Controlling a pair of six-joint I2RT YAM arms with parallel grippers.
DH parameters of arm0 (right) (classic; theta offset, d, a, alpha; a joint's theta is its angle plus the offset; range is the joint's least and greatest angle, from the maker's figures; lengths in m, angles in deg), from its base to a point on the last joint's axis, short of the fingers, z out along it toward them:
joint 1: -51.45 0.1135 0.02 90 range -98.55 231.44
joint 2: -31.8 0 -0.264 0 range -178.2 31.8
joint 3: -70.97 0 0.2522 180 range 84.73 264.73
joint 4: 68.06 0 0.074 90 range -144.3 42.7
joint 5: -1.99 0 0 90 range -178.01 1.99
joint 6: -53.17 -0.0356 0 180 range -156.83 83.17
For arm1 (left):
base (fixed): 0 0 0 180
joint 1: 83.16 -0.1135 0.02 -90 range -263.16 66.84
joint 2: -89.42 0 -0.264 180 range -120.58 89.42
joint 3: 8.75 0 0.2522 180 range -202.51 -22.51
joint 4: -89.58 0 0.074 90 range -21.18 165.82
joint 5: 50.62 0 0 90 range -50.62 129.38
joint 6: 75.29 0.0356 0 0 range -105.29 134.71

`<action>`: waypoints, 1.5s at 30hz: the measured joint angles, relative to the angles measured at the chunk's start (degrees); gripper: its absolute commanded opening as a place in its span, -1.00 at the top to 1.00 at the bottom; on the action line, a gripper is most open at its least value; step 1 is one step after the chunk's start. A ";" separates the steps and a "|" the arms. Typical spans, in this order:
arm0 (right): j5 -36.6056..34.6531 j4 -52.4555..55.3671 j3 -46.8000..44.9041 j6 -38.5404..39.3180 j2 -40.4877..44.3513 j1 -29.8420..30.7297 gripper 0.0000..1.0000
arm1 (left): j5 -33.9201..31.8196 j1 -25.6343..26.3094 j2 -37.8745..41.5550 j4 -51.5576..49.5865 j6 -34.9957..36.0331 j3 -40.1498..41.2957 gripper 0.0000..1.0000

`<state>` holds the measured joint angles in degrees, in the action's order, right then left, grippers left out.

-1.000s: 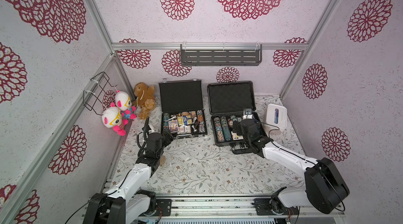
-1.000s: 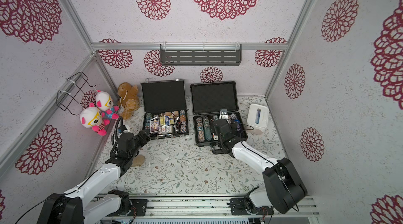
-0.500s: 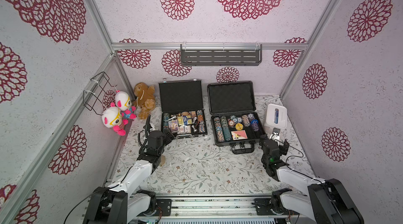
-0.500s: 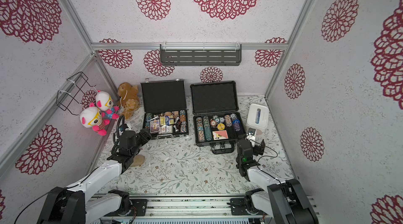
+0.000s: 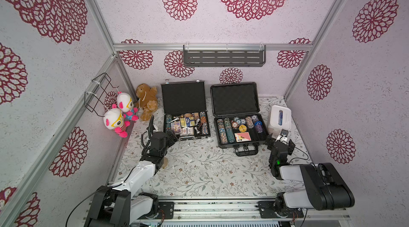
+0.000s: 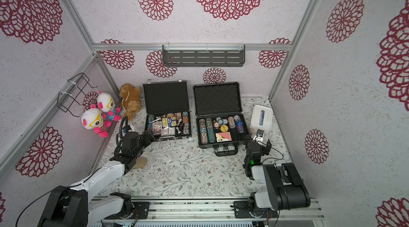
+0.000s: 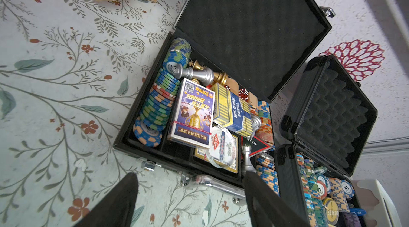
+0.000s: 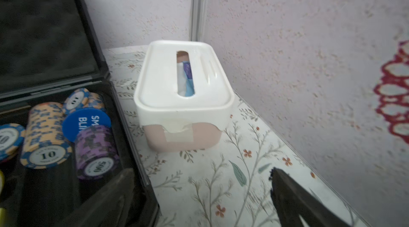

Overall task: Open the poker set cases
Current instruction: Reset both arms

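Observation:
Both poker set cases lie open on the flowered table with their lids upright. The slim black case (image 5: 183, 101) (image 6: 166, 97) (image 7: 250, 26) holds chips, card packs and chess pieces. To its right, the thicker dark-grey case (image 5: 234, 99) (image 6: 218, 98) (image 7: 332, 113) (image 8: 44, 37) holds rows of chips and a card deck. My left gripper (image 5: 173, 136) (image 6: 148, 136) (image 7: 190, 174) is open and empty, just in front of the slim case's silver handle. My right gripper (image 5: 279, 140) (image 6: 257, 141) (image 8: 200, 170) is open and empty beside the thick case's front right corner.
A white tissue box (image 5: 280, 118) (image 8: 183, 86) stands between the thick case and the right wall. Plush toys (image 5: 147, 101) (image 5: 117, 119) sit at the back left below a wire rack (image 5: 99, 91). A grey shelf (image 5: 223, 56) hangs on the back wall.
My right arm has pulled back from over the thick case's tray to the front right, near the tissue box. My left arm has hardly moved.

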<state>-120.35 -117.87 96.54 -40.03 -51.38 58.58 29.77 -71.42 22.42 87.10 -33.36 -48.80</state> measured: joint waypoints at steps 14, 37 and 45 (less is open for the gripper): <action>10.08 -8.68 -0.98 3.26 -6.29 -0.66 -0.97 | 0.07 0.72 0.33 -0.59 0.07 -1.25 -0.95; 11.58 -8.48 -0.33 3.23 -6.29 -1.33 -0.97 | -22.88 2.25 16.79 -1.29 23.91 2.60 -0.94; 11.58 -8.48 -0.33 3.23 -6.29 -1.38 -0.98 | -24.70 2.25 13.94 4.50 29.57 5.86 -0.94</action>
<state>-108.76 -126.35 96.22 -36.80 -57.67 57.20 5.07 -69.16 36.37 91.61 -3.79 -42.94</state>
